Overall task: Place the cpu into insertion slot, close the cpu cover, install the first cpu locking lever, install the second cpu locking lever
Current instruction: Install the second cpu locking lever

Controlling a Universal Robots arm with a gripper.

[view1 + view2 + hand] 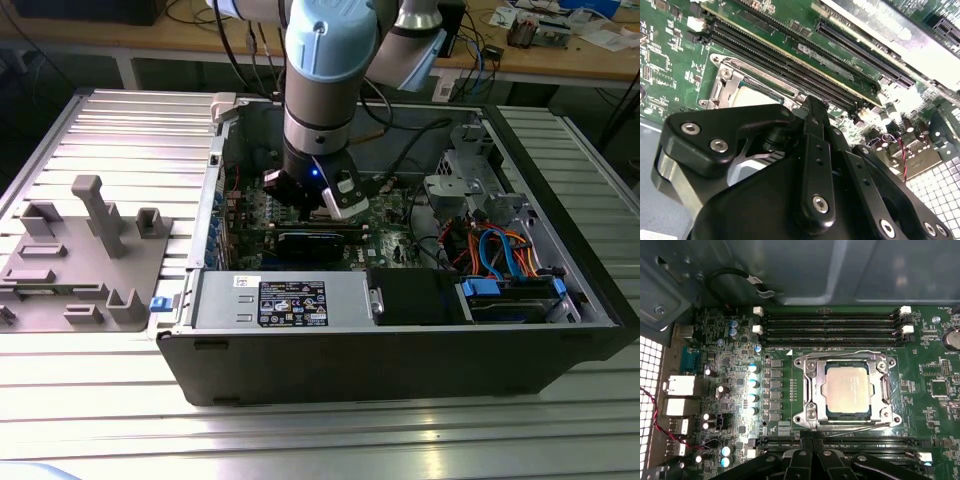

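While the fingers (807, 444) hang pressed together with nothing between them, their tips sit just above the memory slots (835, 442) beside the socket. Next to them the cpu (847, 389) lies flat in the insertion slot (816, 363), with the cpu cover (812, 390) down around it and thin levers (860, 428) along two sides. Around that spreads the green board (930, 405), inside the open computer case (400, 370) on the table (120, 120).

The cpu (847, 389) sits in the insertion slot (815, 390), cpu cover (810, 371) closed over it.
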